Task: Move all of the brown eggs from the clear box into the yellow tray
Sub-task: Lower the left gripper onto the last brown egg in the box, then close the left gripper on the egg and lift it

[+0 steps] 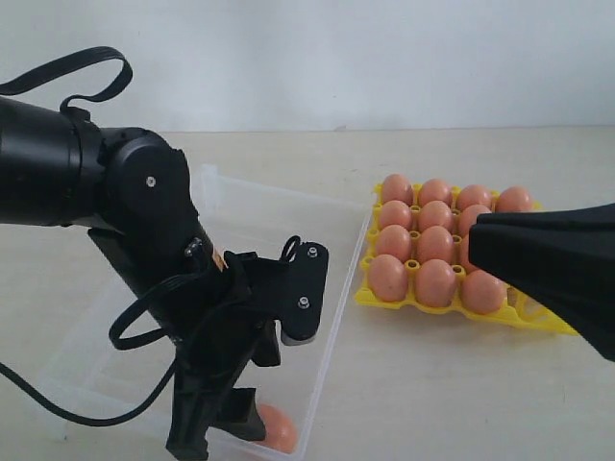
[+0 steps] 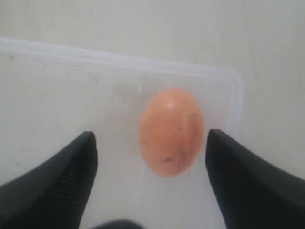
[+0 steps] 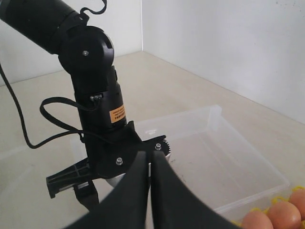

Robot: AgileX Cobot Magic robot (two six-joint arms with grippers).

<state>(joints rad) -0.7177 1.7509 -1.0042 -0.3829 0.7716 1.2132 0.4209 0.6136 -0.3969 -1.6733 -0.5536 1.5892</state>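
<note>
One brown egg [image 1: 280,428] [image 2: 171,131] lies alone on the floor of the clear box [image 1: 331,327] [image 3: 233,157], close to its near corner. My left gripper [image 1: 219,437] [image 2: 150,135] reaches down into the box and stands open, one finger on each side of the egg without touching it. The yellow tray [image 1: 378,299] sits to the right of the box, with several brown eggs [image 1: 434,282] [image 3: 281,215] in its cups. My right gripper [image 1: 473,240] [image 3: 148,153] hovers over the tray's right part, shut with nothing in it, and hides some cups.
The left arm [image 1: 144,202] [image 3: 95,95] and its looping cable [image 1: 58,403] stand over the box's left half. A tray cup [image 1: 526,306] at the near right corner shows no egg. Bare tabletop [image 1: 452,394] lies in front of the tray.
</note>
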